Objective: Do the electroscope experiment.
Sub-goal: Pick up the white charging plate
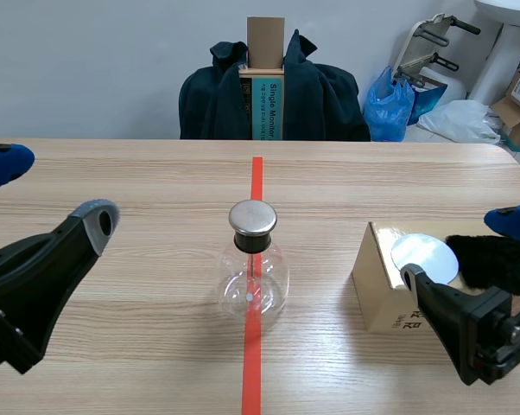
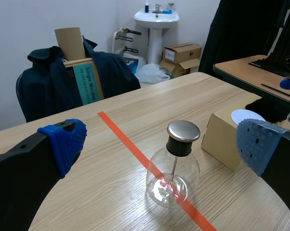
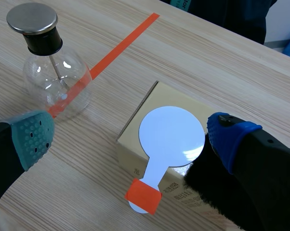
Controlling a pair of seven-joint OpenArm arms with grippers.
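I am holding my left gripper (image 2: 160, 142) and right gripper (image 3: 130, 138) spread, both empty; the glass electroscope (image 1: 253, 272) is standing on the tape line (image 1: 256, 173), likely fragile and slippery; the thin paddle (image 3: 171, 132) is lying on the box (image 3: 130, 159), its orange-taped handle (image 3: 144, 190) overhanging, probably my best hold.

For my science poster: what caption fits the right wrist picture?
Open right gripper above a white paddle on a cardboard box, black fur beside it, glass flask nearby.
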